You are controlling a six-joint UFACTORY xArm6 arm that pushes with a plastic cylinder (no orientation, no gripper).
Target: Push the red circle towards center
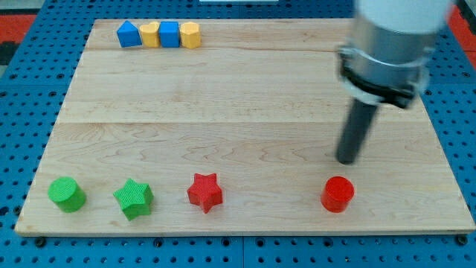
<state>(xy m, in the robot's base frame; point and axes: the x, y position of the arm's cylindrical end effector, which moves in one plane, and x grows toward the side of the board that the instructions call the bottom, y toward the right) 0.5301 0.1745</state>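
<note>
The red circle point(338, 194) lies near the view's bottom edge of the wooden board point(223, 89), right of middle. My tip point(346, 161) rests on the board just above the red circle, a small gap apart from it and a little to its right. The rod rises from the tip to the arm's grey body at the view's top right.
A red star point(205, 192), a green star point(134, 198) and a green circle point(67, 194) line the bottom edge to the left. A blue block point(129, 34), a yellow heart point(150, 34), a blue block point(169, 34) and a yellow hexagon point(190, 35) sit at the top left.
</note>
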